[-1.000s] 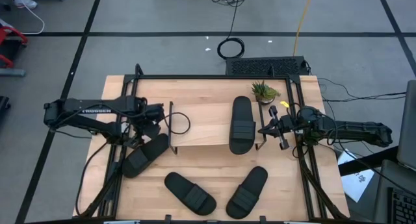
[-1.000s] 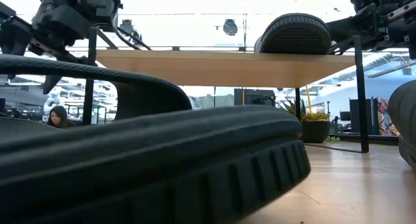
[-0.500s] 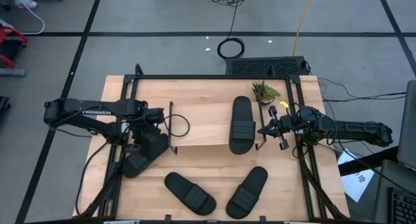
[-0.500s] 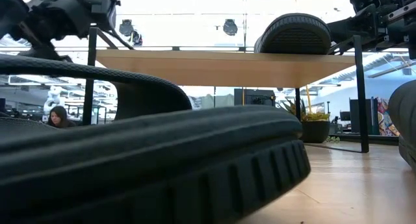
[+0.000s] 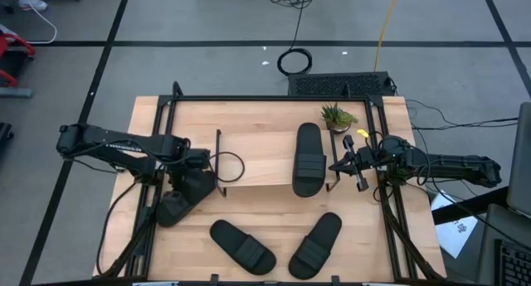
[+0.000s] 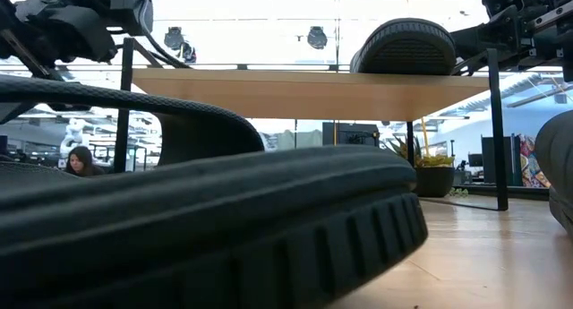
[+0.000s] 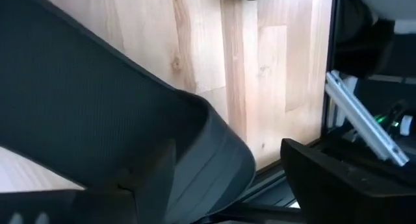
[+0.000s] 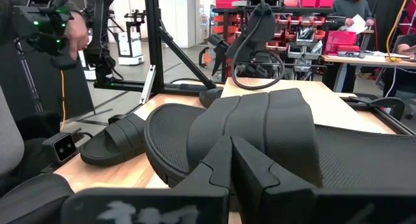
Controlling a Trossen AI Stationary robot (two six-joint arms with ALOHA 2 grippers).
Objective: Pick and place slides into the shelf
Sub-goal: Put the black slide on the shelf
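Observation:
Four black slides show in the high view. One [image 5: 307, 159] lies flat on the shelf's [image 5: 257, 157] light plank. Two [image 5: 242, 246] [image 5: 315, 244] lie on the table near its near edge. A fourth [image 5: 176, 201] lies on the table left of the shelf. My left gripper [image 5: 197, 172] is low over this slide's strap and open. In the left wrist view the slide's strap edge [image 7: 214, 139] sits between its fingers. My right gripper [image 5: 334, 165] is shut at the shelf's right end, beside the shelved slide [image 8: 260, 133]. My left gripper [image 7: 221, 156] comes at the left slide's strap from above, with one finger [image 7: 325, 178] outside the slide's edge and the other blurred against the strap. Whether either finger touches the slide, I cannot tell.
A small potted plant [image 5: 336, 116] stands by the table's far right corner. A black cable loop [image 5: 231, 163] hangs at the shelf's left end. Black frame rails [image 5: 158, 153] run along the table's sides. People show in the room beyond [image 8: 354, 3].
My left gripper has moved toward the table's near edge, from beside the shelf's left end to the strap of the left slide. The slides and the right arm have kept still.

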